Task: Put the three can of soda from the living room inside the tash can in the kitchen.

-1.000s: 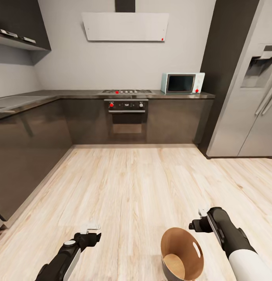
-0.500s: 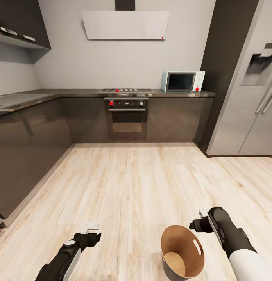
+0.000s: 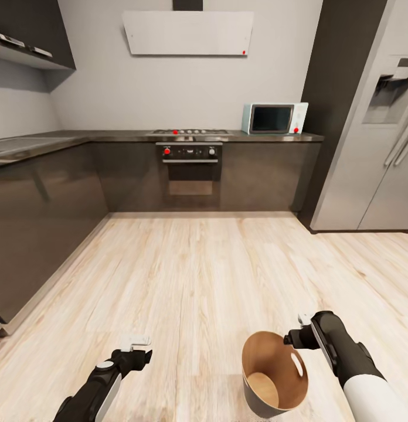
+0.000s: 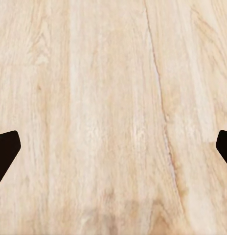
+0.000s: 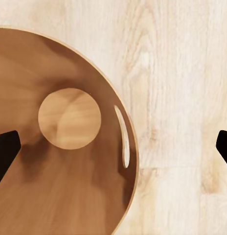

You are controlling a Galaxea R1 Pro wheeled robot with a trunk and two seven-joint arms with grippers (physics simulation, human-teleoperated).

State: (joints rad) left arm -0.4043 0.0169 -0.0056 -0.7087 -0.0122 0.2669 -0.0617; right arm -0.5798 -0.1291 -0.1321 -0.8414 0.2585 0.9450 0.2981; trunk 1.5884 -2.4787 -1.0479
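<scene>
Right wrist view is showing the lidless dark-grey, wood-lined tash can [image 5: 55, 161] interior; both tools [image 4: 113, 147] [image 5: 113, 147] are gaping wide, gripping nothing

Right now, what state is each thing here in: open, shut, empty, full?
Tash can: upright on the floor, lidless, nothing inside.
Left gripper: open, holding nothing.
Right gripper: open, above the bin's rim.
Oven: door shut.
Microwave: door shut.
Fridge: doors shut.

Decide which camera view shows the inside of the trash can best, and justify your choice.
The right wrist view: it looks straight down into the trash can, showing its wood-like wall, round bottom and handle slot. The head view shows it small and at an angle, near the right tool.
</scene>
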